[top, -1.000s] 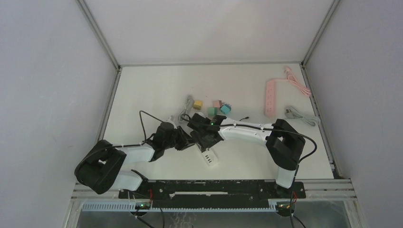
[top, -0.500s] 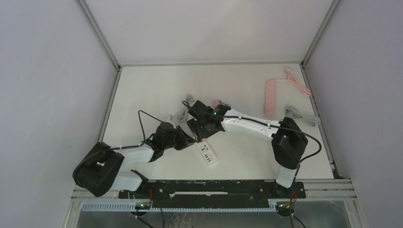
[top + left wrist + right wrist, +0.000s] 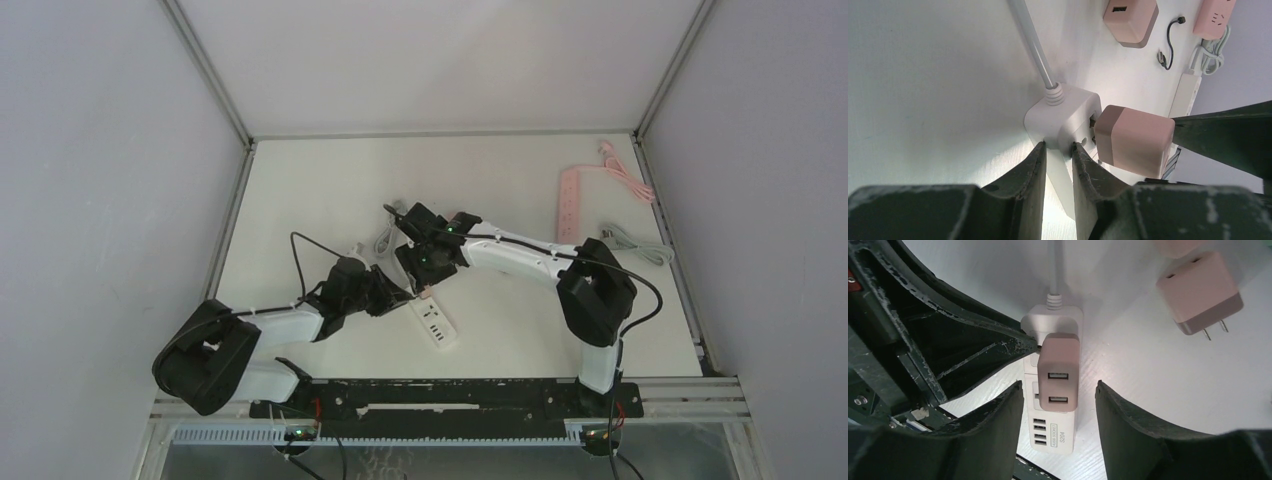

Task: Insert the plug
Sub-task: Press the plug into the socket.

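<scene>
The pink plug (image 3: 1059,372) stands on the white power strip (image 3: 1054,437), close to its cord end. Seen from the left wrist, the plug (image 3: 1133,140) has its prongs in a socket, with a thin gap under its body. My right gripper (image 3: 1059,384) hangs open above the plug, one finger on each side, touching nothing. My left gripper (image 3: 1058,146) is shut on the cord end of the strip (image 3: 1063,112). From above, the plug (image 3: 425,293) and the strip (image 3: 436,325) lie between the left gripper (image 3: 400,293) and the right gripper (image 3: 425,268).
A second pink plug (image 3: 1198,292) lies loose on the table beyond the strip. A pink power strip (image 3: 569,205) with its cord is at the far right, and a coiled grey cable (image 3: 630,242) lies beside it. A short black cable (image 3: 1168,45) lies between the loose plug and the pink strip.
My right gripper has drawn back from the white strip toward the far side, and the pink plug stays standing on the strip. The left gripper has kept its hold.
</scene>
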Tool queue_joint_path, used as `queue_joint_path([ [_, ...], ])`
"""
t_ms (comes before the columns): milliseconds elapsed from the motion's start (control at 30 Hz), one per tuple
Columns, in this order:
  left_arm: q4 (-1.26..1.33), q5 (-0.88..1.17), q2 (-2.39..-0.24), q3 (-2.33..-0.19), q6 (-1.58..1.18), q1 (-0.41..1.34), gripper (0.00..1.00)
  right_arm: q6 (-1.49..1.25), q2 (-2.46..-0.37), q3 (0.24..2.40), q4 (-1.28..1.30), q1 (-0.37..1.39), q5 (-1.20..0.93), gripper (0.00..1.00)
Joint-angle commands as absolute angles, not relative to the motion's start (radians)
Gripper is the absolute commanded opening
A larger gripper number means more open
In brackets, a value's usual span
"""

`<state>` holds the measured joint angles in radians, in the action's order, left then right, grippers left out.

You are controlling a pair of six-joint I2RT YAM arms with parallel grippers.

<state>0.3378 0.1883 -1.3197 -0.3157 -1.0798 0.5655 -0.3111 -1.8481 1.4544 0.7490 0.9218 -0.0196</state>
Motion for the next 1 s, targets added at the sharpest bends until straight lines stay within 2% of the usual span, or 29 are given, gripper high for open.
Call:
queue_joint_path([
  [0,0.285,0.136,-1.324,-0.287,-1.038,0.567,0.29,-0.295,-1.867,1.501,0.706,0.911,-0.06,0.6],
  [133,0.293,0.14,-1.331,-0.287,-1.041,0.568,0.28,-0.291,-1.888,1.513,0.71,0.908,-0.066,0.53],
  [233,0.295,0.14,-1.333,-0.285,-1.042,0.568,0.28,-0.286,-1.895,1.517,0.716,0.908,-0.072,0.42],
  [500,0.296,0.137,-1.333,-0.284,-1.043,0.568,0.28,-0.275,-1.931,1.523,0.777,0.938,-0.001,0.0],
  [767,0.295,0.133,-1.335,-0.284,-1.045,0.568,0.28,-0.251,-2.021,1.551,0.888,1.006,0.127,0.0],
  [967,0.295,0.133,-1.339,-0.282,-1.047,0.568,0.28,-0.277,-1.968,1.418,0.827,0.981,0.122,0.0],
])
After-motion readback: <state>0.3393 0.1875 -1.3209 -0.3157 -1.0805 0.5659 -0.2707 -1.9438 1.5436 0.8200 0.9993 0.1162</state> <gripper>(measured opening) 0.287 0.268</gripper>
